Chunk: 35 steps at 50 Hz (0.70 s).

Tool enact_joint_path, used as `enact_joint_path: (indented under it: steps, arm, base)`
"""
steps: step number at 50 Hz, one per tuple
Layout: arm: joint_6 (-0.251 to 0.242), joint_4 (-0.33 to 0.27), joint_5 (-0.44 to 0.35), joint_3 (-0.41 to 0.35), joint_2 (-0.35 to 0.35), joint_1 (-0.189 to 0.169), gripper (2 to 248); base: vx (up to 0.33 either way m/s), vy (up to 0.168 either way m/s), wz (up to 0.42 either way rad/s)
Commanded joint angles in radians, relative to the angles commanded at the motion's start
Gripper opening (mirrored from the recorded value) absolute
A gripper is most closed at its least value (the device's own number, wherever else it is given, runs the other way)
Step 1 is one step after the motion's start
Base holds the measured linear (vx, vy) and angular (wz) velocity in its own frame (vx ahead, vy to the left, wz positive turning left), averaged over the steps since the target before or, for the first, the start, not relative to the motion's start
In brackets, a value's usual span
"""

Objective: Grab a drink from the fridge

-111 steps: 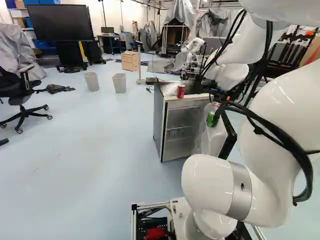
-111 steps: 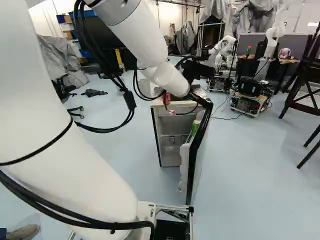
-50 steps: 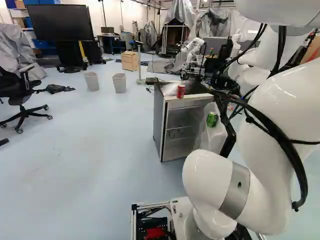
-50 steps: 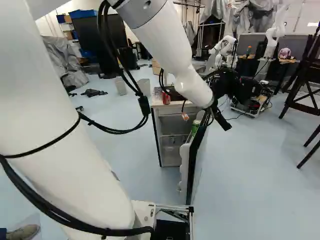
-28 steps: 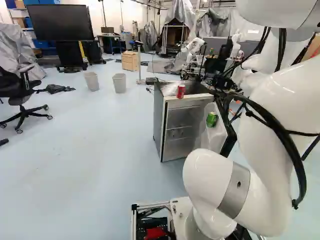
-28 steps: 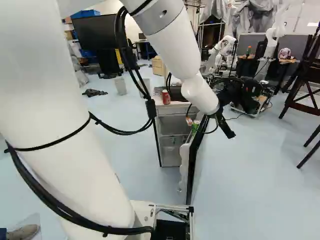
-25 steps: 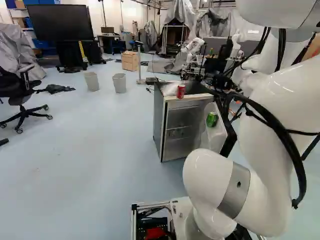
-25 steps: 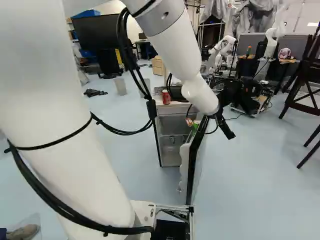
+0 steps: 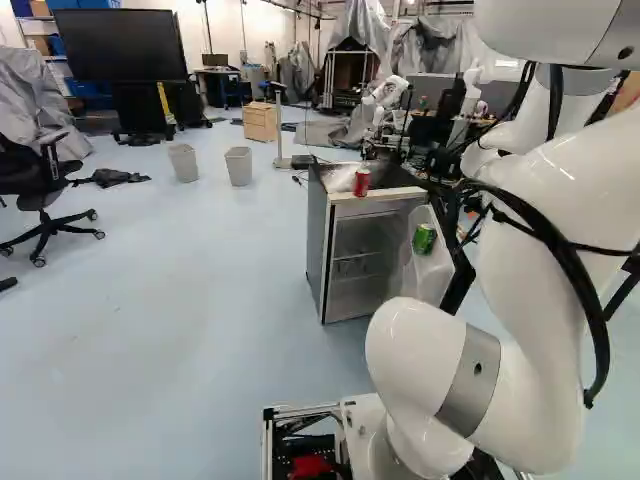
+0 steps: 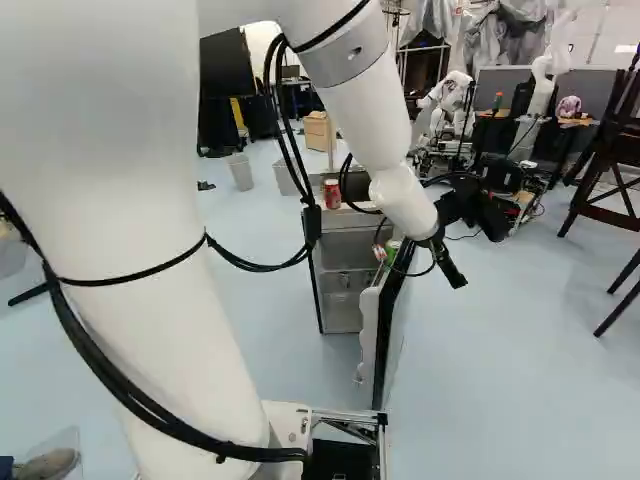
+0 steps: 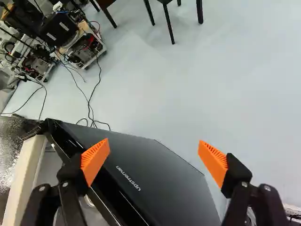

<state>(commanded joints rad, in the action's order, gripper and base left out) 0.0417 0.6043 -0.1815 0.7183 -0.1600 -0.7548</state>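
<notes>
Floor (image 9: pixel 180 300): pale blue, smooth.
Chair (image 9: pixel 40 185): black, wheeled, left of the left base view.
Screen (image 9: pixel 118 45): large, dark.
Bins (image 9: pixel 184 163): 2, grey, side by side.
Fridge (image 9: pixel 318 240): door (image 10: pixel 397 330) open, red can (image 9: pixel 362 182) on top.
Green can (image 9: pixel 424 239): inside the door, upper part.
Pincer (image 10: pixel 480 256): 2 fingers spread wide, door's outer face between them in the wrist view.
Wooden stands (image 10: pixel 605 150): dark, right of the right base view.

from behind, both base views share the fridge (image 9: pixel 318 238); wrist view looks down, closer.

The fridge top (image 9: pixel 396 177) carries a red can (image 9: pixel 362 182).
</notes>
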Motion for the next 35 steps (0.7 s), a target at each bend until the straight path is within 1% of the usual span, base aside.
enact_joint_path:
  steps: [35]
  arm:
    - [0.0,0.0,0.0,0.034,-0.117,0.0,247]
  base:
    - [0.0,0.0,0.0]
